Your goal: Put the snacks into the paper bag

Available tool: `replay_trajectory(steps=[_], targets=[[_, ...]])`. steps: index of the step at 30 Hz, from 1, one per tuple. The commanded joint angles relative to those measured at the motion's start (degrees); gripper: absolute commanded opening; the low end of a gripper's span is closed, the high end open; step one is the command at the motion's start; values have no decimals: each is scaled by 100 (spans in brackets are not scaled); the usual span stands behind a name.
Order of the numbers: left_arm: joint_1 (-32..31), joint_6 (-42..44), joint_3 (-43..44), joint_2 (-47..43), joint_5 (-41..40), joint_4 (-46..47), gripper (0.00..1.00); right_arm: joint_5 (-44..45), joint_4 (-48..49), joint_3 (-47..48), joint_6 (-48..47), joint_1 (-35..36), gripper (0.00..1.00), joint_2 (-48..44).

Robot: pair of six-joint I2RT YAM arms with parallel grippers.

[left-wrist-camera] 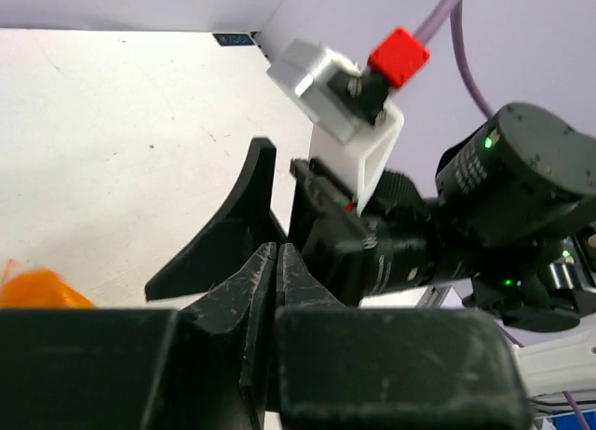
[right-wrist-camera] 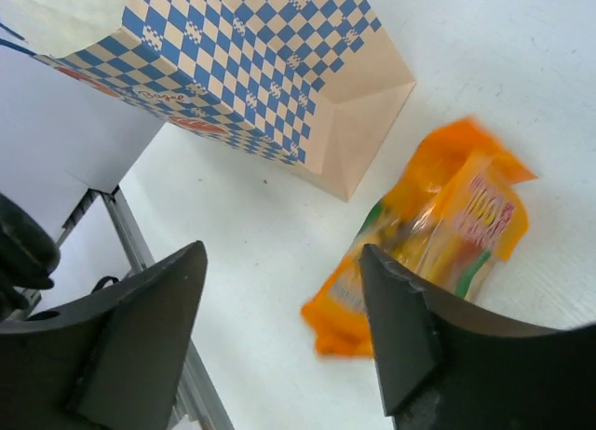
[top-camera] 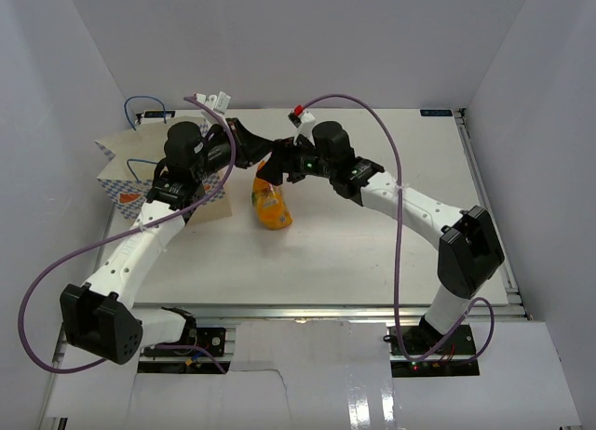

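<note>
One of the snacks, an orange pouch [top-camera: 271, 207] [right-wrist-camera: 438, 235], lies flat on the white table near the middle. Its corner shows at the left edge [left-wrist-camera: 37, 290] of the left wrist view. My right gripper [top-camera: 273, 167] [right-wrist-camera: 282, 262] hovers open over the pouch's upper end, nothing between its fingers; the pouch lies beside the right finger. The paper bag [top-camera: 121, 179] [right-wrist-camera: 251, 67], blue checkered, sits at the far left, a tan folded end toward the pouch. My left gripper [top-camera: 246, 140] [left-wrist-camera: 277, 253] is shut on nothing, just behind the right wrist. No other snacks are in view.
White walls close in the table on the left, back and right. The bag's blue cord handles [top-camera: 149, 104] stick up at the back left. The right arm's wrist [left-wrist-camera: 503, 197] crowds close to my left fingers. Purple cables loop off both arms.
</note>
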Motion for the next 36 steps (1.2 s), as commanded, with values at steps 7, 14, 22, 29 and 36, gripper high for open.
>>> replay_trajectory(steps=[7,14,22,29,36], targets=[[-135,18,-4,-228,259,167,0,203,223,-40,-984,92,22,9],[-135,730,978,-404,-593,-1133,0,703,-24,-227,-1170,92,93,377],[-135,1030,1508,-931,-1577,-2127,65,1939,-287,1144,-853,92,93,1643],[-135,837,1332,-1661,-2008,-2576,80,2050,-305,1575,-756,57,100,2346],[-135,731,1261,-2145,-2237,-2866,84,838,-305,1198,-282,-40,58,2365]])
